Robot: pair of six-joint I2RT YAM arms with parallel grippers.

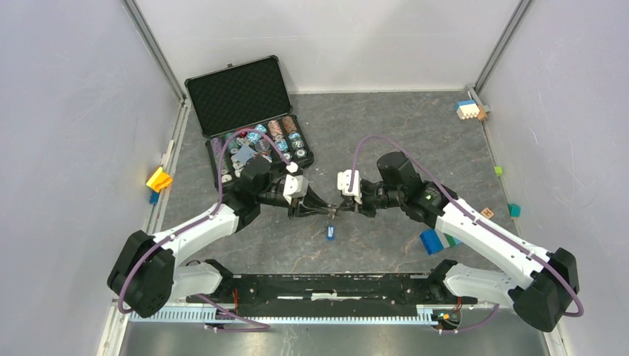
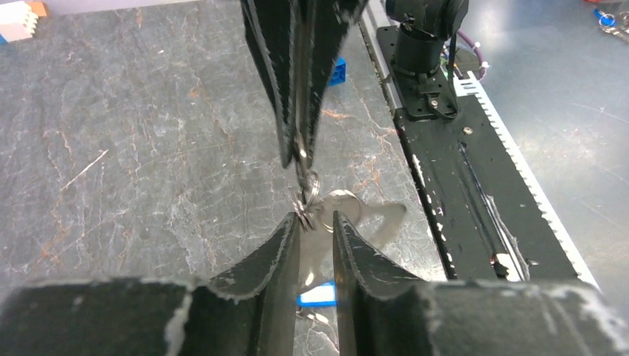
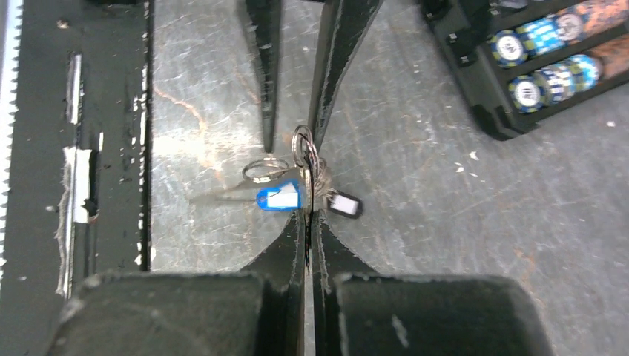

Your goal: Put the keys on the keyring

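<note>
1. Keys (image 1: 331, 232) are the awkward part of this job. They are tiny, light, hard metal with slick plastic tags, each far smaller than an end effector. I'd judge they will swing at any nudge and slide out of a careless pinch. The flat head or the tag looks like the best place to take hold, with the hole left clear.
2. Nearest the black rail (image 1: 334, 285) at the arm bases, the blue-tagged key (image 3: 278, 199) sits on the near side of both sets of fingertips, close beneath them. I cannot tell whether it hangs from a ring or lies on the desk.
3. Just beyond it, mid-desk, the right end effector (image 3: 308, 215) is clamped tight on the keyring (image 3: 304, 144), which stands out past its tips. A black-and-white tag (image 3: 343, 204) lies just beside those tips on the far side.
4. Facing it from the left, the left end effector (image 2: 316, 219) has its jaws slightly parted with nothing pinched between them. One finger is right at the keyring, and the other stands apart on the near side.
5. The keyring looks like stiff, springy wire. My guess is that its coil must be pried open before a key will slide on, and that takes a firm hold.
6. Far left, the open poker-chip case (image 1: 237, 96) sits well apart from all this.
</note>
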